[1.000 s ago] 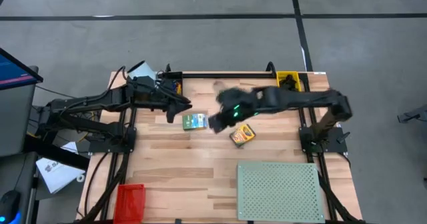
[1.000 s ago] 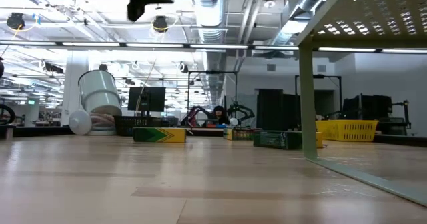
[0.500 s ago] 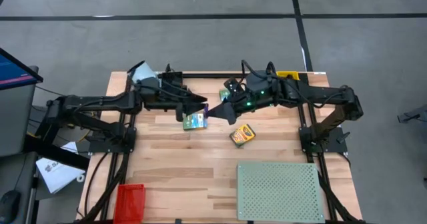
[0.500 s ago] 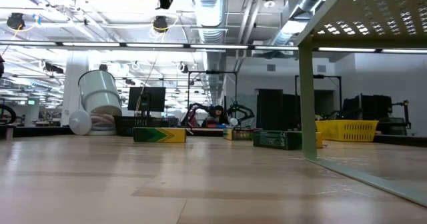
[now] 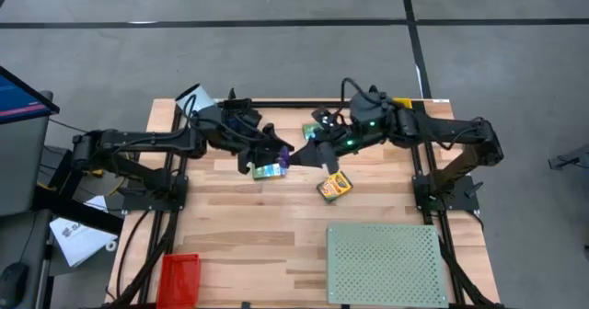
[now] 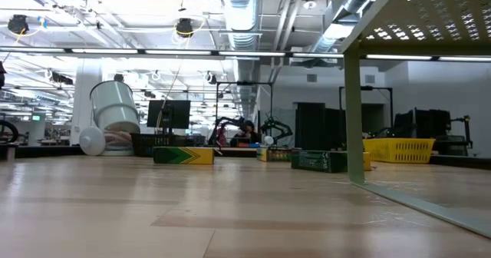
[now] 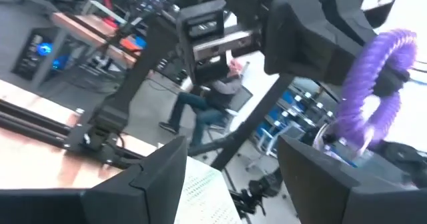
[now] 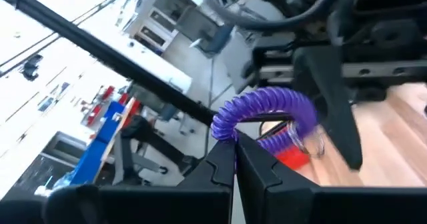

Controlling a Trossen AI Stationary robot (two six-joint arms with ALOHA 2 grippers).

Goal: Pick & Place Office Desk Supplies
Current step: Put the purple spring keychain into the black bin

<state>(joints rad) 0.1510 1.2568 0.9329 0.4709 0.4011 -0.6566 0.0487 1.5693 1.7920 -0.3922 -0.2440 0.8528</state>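
Purple ring (image 8: 267, 114) pinched in shut right gripper (image 8: 235, 159). Left gripper (image 7: 230, 164) jaws apart, facing ring. Could drop if right lets go early.

Between my left gripper (image 5: 276, 153) and my right gripper (image 5: 301, 153) almost no room is left; they meet tip to tip above the green box (image 5: 268, 169). My right fingers are pinched on the purple ring (image 8: 265, 115), blocking that gap. The crayon box (image 5: 334, 186) lies just beside. The pale green perforated board (image 5: 385, 263) fills the near right corner; the middle planks of the table (image 5: 248, 235) lie open.
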